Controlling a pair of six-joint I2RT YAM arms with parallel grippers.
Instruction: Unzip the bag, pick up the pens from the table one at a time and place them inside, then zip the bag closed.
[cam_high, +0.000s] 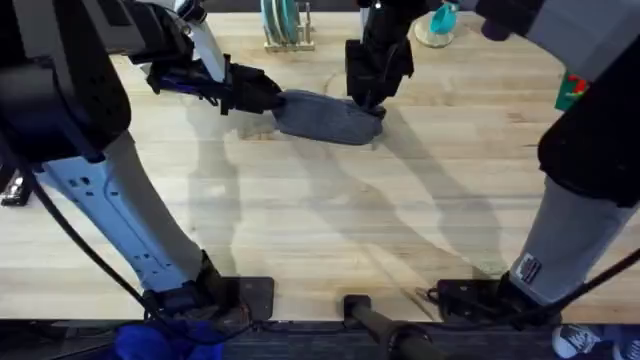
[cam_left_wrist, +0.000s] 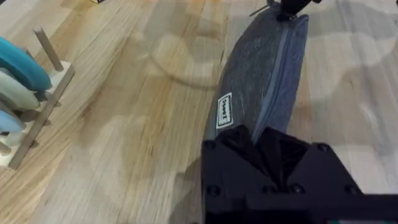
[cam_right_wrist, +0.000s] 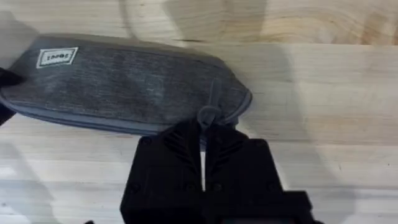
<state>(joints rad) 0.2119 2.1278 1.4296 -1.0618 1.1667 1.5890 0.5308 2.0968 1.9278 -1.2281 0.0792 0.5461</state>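
The blue-grey bag (cam_high: 325, 118) is held a little above the table (cam_high: 330, 220) toward the back, its zipper (cam_left_wrist: 285, 68) running lengthwise and looking closed. My left gripper (cam_high: 272, 100) is shut on the bag's left end; in the left wrist view its fingers (cam_left_wrist: 239, 144) pinch the fabric beside a white label (cam_left_wrist: 224, 111). My right gripper (cam_high: 370, 103) stands at the bag's right end. In the right wrist view its fingers (cam_right_wrist: 183, 146) are closed on the small zipper pull (cam_right_wrist: 206, 115). The pens are out of view.
A wooden rack with teal and white discs (cam_high: 285, 25) stands behind the bag, close to the left gripper. A teal object on a round coaster (cam_high: 440, 25) sits at the back right. The front half of the table is bare wood.
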